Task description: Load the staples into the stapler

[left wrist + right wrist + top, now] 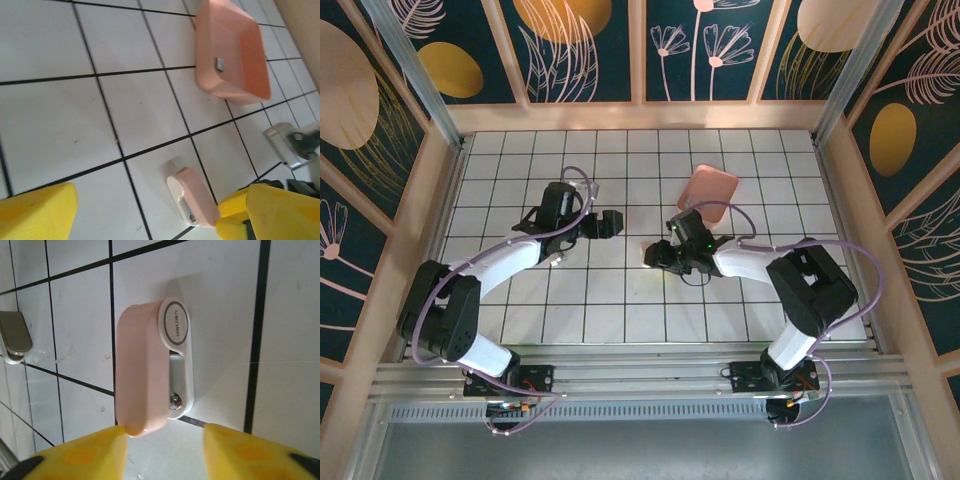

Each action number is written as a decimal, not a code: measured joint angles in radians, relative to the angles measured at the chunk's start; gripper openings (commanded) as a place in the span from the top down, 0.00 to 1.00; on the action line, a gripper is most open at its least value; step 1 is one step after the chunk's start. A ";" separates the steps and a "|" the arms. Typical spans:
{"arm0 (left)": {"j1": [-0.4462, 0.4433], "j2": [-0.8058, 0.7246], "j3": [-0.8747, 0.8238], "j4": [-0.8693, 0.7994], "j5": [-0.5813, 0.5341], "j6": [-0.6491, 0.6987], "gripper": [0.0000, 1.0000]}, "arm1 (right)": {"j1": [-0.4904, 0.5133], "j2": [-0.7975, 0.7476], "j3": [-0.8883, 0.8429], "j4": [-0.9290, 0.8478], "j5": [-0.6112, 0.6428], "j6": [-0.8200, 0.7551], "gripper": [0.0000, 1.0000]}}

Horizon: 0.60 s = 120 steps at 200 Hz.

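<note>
The pale pink and white stapler (150, 370) lies on its side on the tiles, closed, with a silver pin showing near its near end. My right gripper (165, 432) stands open just behind that end; its left yellow finger (85, 450) touches the pink tip. In the left wrist view the stapler (192, 196) lies low and centre. The staples (220, 63), a tiny silver-grey block, rest inside the salmon tray (240, 75). My left gripper (160, 197) is open wide and holds nothing. From above, the left gripper (605, 222) hangs left of the stapler (649, 250) and the right gripper (660, 260).
The salmon tray (708, 188) sits tilted behind the right gripper. A grey metal piece (281, 140) on a white mount shows beside the right arm. Wooden walls ring the tiled floor (620, 300).
</note>
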 measured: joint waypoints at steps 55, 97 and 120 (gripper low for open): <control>0.064 -0.079 0.016 -0.221 -0.135 -0.088 0.11 | -0.004 -0.105 0.061 -0.034 0.017 -0.047 0.45; 0.129 -0.097 0.016 -0.415 -0.259 -0.108 0.12 | -0.005 -0.148 0.074 -0.034 0.034 -0.058 0.44; 0.135 -0.064 0.018 -0.474 -0.298 -0.109 0.15 | -0.005 -0.148 0.074 -0.044 0.038 -0.061 0.45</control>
